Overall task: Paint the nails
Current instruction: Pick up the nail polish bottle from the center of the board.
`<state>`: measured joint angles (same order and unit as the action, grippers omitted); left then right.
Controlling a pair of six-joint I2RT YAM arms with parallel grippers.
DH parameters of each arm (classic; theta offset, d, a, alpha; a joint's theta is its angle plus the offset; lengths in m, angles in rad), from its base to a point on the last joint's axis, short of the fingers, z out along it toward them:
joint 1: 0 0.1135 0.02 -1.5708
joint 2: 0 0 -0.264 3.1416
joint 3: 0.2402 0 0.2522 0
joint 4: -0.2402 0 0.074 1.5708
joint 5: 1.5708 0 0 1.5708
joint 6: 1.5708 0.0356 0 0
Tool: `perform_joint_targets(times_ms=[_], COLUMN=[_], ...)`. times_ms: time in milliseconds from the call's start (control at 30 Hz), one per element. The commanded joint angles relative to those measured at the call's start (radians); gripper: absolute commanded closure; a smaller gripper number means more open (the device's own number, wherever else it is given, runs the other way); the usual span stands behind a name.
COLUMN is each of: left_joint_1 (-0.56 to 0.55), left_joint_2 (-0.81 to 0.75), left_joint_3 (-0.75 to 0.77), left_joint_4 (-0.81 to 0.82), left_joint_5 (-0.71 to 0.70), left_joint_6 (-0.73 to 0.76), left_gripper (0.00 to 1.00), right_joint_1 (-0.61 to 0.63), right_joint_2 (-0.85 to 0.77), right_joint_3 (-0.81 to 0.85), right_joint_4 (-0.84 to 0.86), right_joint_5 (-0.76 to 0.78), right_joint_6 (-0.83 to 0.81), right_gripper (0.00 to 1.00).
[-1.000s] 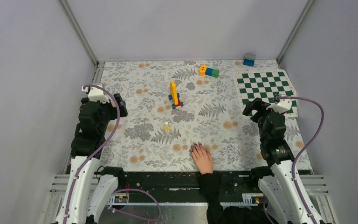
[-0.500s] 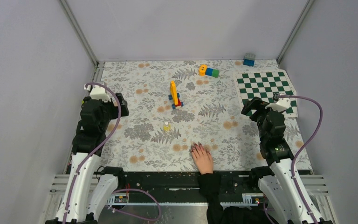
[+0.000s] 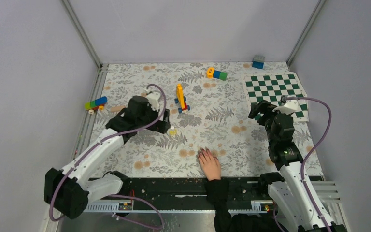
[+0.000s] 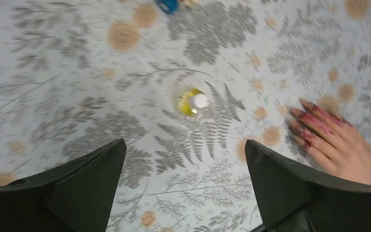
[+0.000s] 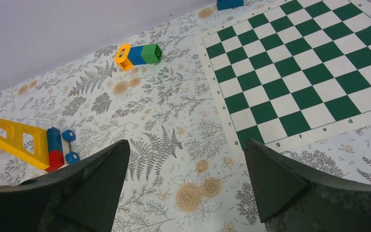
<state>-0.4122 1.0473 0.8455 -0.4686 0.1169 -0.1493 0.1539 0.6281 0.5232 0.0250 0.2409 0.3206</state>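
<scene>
A pale hand (image 3: 210, 166) in a black sleeve lies flat at the table's near edge, its dark red nails (image 3: 203, 152) pointing away from me. The left wrist view shows the hand (image 4: 340, 147) and its nails (image 4: 313, 126) at the right, blurred. A small yellow bottle (image 3: 173, 131) with a white cap stands left of the hand and farther back. My left gripper (image 3: 162, 126) hovers open just left of the bottle (image 4: 193, 102), nothing between its fingers. My right gripper (image 3: 257, 110) is open and empty at the right, over the floral cloth beside the chessboard.
A yellow toy with red and blue bricks (image 3: 180, 98) stands mid-table. An orange-blue-green brick bar (image 3: 216, 73) and a blue brick (image 3: 258, 61) lie at the back. The chessboard (image 3: 275, 92) covers the back right. A short brick row (image 3: 95, 103) lies at the left edge.
My left arm has swung from the left edge toward the middle and now hangs by the yellow bottle, uncovering the brick row at the left. The right arm has barely moved.
</scene>
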Motion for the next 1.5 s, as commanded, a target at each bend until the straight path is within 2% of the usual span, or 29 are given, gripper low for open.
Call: perform_joint_targets(times_ms=[0, 133, 267, 333, 400, 867, 1033, 1467], left_joint_1=[-0.138, -0.189, -0.203, -0.204, -0.205, -0.206, -0.206, -0.206], left_joint_2=[0.107, 0.221, 0.331, 0.36, 0.384, 0.534, 0.553, 0.596], left_joint_3=[0.076, 0.125, 0.191, 0.21, 0.217, 0.28, 0.297, 0.315], left_joint_4=[-0.031, -0.035, -0.058, -0.067, -0.077, -0.136, -0.125, -0.133], left_joint_5=[-0.015, -0.02, -0.02, -0.027, -0.044, -0.104, -0.102, -0.11], left_joint_6=[0.028, 0.022, 0.006, -0.001, -0.002, 0.005, -0.002, -0.005], left_gripper=[0.03, 0.06, 0.18, 0.22, 0.3, 0.51, 0.52, 0.64], right_joint_1=[-0.005, -0.006, -0.005, -0.005, -0.005, -0.005, -0.005, -0.005], right_joint_2=[-0.002, -0.065, -0.117, -0.122, -0.118, -0.08, -0.083, -0.062], right_joint_3=[0.03, 0.016, 0.001, 0.002, 0.002, -0.005, -0.015, -0.017], right_joint_4=[0.026, 0.007, 0.01, 0.009, 0.009, 0.036, 0.043, 0.054], right_joint_5=[-0.025, -0.014, 0.006, 0.006, 0.004, -0.024, -0.02, -0.023], right_joint_6=[0.005, -0.007, -0.012, -0.012, -0.011, 0.019, 0.022, 0.03], right_gripper=[0.05, 0.05, 0.05, 0.05, 0.05, 0.05, 0.05, 0.05])
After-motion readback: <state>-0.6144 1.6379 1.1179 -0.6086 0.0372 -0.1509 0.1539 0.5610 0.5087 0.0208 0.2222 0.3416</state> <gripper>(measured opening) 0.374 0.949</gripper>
